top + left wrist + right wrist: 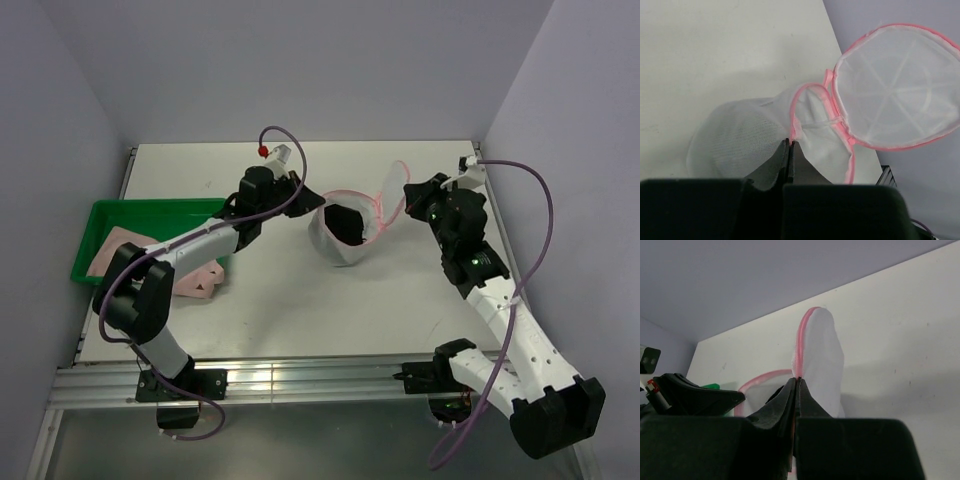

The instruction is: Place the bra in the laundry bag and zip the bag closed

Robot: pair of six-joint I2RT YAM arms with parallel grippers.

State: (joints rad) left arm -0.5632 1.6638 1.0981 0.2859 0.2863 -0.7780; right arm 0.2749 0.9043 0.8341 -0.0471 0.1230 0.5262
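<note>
The laundry bag [343,245], white mesh with pink zipper trim, stands open at mid-table. A dark garment [346,222], which looks like the bra, fills its mouth. My left gripper [312,198] is shut on the pink trim at the left side of the rim. In the left wrist view its tips [790,141] pinch that trim on the bag [735,140], with the round lid [895,90] flipped open beyond. My right gripper [408,192] is shut on the lid's pink edge, and its tips [798,378] clamp the trim of the raised lid [822,355].
A green tray [105,212] holding pink cloth sits at the table's left edge. The pink cloth hangs over the tray's front edge, under the left arm. Walls close in on the left, right and back.
</note>
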